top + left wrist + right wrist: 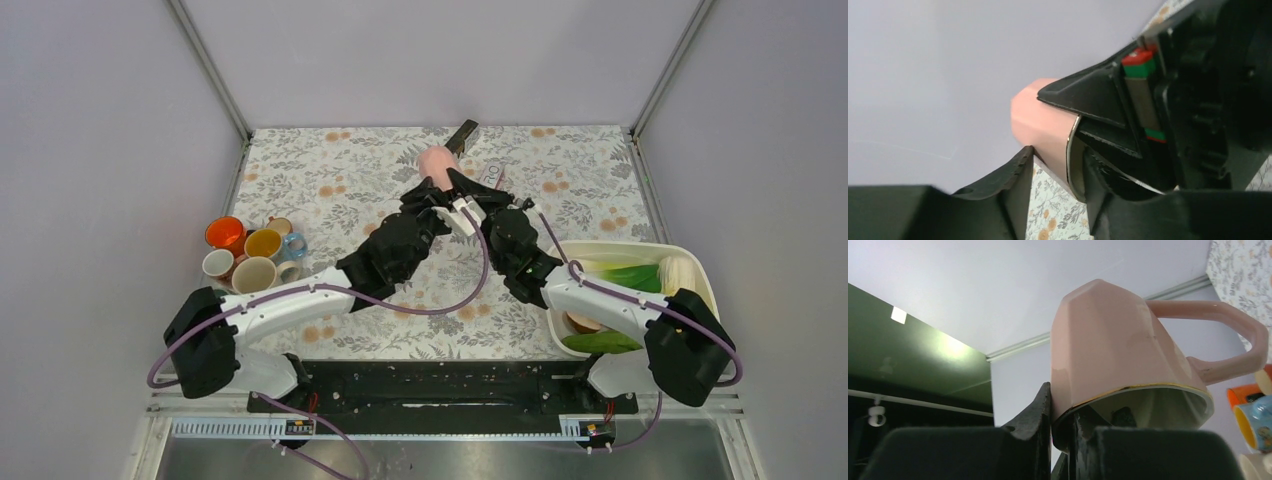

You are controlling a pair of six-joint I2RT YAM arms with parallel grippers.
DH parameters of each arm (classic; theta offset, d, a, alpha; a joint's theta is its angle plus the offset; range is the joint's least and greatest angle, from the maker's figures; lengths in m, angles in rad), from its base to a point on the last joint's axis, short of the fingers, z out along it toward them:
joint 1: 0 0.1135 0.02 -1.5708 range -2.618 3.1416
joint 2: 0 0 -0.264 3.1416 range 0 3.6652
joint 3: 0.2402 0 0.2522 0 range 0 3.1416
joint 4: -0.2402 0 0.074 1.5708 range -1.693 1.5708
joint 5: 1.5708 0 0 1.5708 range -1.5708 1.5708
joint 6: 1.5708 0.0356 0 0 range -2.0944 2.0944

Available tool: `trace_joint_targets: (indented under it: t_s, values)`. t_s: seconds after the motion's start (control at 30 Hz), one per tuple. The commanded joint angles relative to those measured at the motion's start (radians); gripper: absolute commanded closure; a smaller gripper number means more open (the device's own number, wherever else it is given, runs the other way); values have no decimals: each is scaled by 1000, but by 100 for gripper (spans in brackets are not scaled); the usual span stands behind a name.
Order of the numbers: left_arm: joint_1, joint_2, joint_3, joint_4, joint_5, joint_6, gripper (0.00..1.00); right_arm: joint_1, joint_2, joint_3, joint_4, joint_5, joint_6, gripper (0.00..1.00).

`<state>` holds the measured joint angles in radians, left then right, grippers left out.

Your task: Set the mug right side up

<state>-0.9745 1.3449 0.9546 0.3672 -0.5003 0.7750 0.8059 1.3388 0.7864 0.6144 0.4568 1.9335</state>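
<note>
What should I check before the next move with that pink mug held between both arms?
1. The right gripper clamps the pink mug by its rim: ok.
2. The left gripper has jaws either side of the rim wall: ok.
3. Left jaws fully clamped: not yet.
4. The handle is free of both grippers: ok.
5. Mug right side up: not ok, mouth faces the arms.

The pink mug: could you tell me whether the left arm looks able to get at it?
Likely yes: the left end effector straddles the pink mug's rim, and the right end effector, pinching that rim, leaves room.
</note>
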Motion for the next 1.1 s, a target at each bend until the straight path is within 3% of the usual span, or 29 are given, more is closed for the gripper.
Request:
trace_joint_targets:
  t_s: [0.0, 0.07, 0.1, 0.23, 0.37, 0.47, 0.7, 0.87, 0.97, 1.07]
  values:
    - [45, 30, -4, 305, -196, 182, 73, 50, -16, 4, 168, -56, 41, 100]
    - [45, 39, -14, 342, -194, 214, 96, 50, -4, -2, 184, -65, 48, 100]
    - [45, 41, -24, 367, -193, 227, 100, 50, -3, -4, 182, -68, 51, 100]
    - [46, 47, -60, 405, -189, 237, 100, 49, -5, -44, 189, -32, 78, 99]
    - [87, 61, -74, 342, -173, 165, 100, 49, -16, -129, 196, 15, 90, 64]
    - [140, 81, -47, 257, -155, 77, 100, 40, -14, -171, 163, 19, 90, 47]
    - [245, 113, 19, 28, -76, -176, 100, 22, 65, -206, 197, -50, 94, 43]
    - [374, 29, 123, -353, 92, -418, 100, 2, 29, -205, 154, -108, -68, 41]
    - [489, -69, 218, -648, 316, -564, 100, -3, -43, -167, 0, -142, -289, 37]
    - [555, -164, 244, -868, 470, -573, 100, -8, -105, -124, -136, -195, -513, 34]
